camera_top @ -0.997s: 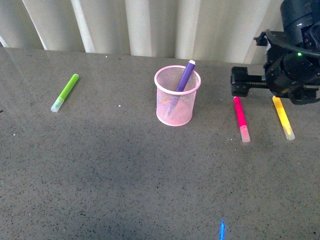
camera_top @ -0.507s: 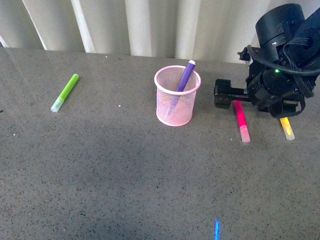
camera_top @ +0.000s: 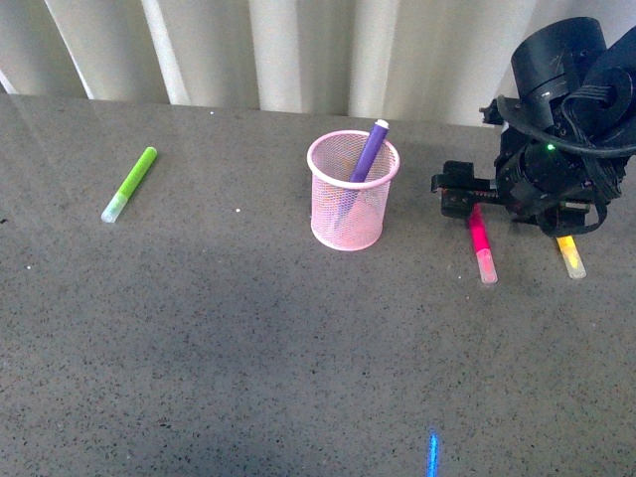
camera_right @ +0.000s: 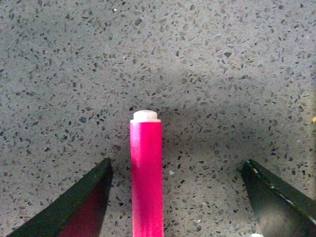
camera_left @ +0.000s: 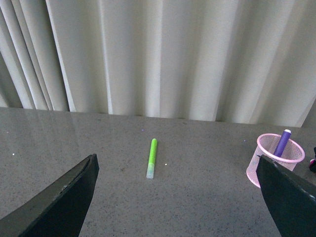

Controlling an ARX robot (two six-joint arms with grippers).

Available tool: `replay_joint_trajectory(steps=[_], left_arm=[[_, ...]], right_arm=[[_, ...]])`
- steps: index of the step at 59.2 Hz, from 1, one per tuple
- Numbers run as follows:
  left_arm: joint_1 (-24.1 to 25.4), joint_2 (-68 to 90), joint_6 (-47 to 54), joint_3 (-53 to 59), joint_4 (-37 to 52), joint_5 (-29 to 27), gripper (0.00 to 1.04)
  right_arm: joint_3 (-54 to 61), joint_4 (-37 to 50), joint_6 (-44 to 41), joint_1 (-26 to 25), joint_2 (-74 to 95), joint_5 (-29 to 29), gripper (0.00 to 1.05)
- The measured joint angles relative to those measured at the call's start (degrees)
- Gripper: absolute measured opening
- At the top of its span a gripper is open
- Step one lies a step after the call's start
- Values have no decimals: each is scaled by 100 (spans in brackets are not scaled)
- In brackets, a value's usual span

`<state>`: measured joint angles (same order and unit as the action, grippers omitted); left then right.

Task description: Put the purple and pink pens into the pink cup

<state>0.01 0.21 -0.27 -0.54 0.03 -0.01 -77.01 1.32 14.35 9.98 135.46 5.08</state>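
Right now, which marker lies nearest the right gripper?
The pink pen, straddled by the open right gripper. The yellow marker lies beside it, the green marker far off, the purple pen stands in the pink cup.

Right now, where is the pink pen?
In the front view the pink pen lies flat on the table, right of the pink cup and left of the yellow marker, its far end under the open right end effector.
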Motion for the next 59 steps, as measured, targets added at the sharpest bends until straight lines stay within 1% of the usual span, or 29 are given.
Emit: replay_joint_trajectory(steps=[1, 8, 9, 11, 14, 16, 24, 26, 30, 42, 52, 56, 59], left_arm=[[0, 0, 0, 0, 0, 0, 98], [0, 0, 0, 0, 0, 0, 98], [0, 0, 0, 0, 0, 0, 98], [0, 0, 0, 0, 0, 0, 98], [-2, 0, 0, 0, 0, 0, 98], [0, 0, 0, 0, 0, 0, 98], [0, 0, 0, 0, 0, 0, 98], [-2, 0, 0, 0, 0, 0, 98], [-2, 0, 0, 0, 0, 0, 98], [0, 0, 0, 0, 0, 0, 98], [0, 0, 0, 0, 0, 0, 98], [-2, 0, 0, 0, 0, 0, 98], [0, 0, 0, 0, 0, 0, 98]], right_arm=[[-4, 4, 0, -9, 4, 2, 74], [-9, 42, 2, -48, 31, 15, 58], [-9, 59, 2, -61, 33, 15, 53], [-9, 72, 2, -70, 39, 11, 50], [-9, 103, 2, -92, 50, 4, 41], [-9, 109, 4, -103, 52, -2, 38], [-9, 144, 4, -170, 61, -50, 17], [-9, 155, 4, -184, 61, -83, 14], [-9, 168, 4, -199, 61, -94, 12], [52, 350, 15, -238, 44, -177, 12], [693, 1456, 125, -260, -260, -269, 12], [1095, 2090, 155, -260, -612, -306, 12], [1445, 2723, 245, -262, -1034, -490, 12]])
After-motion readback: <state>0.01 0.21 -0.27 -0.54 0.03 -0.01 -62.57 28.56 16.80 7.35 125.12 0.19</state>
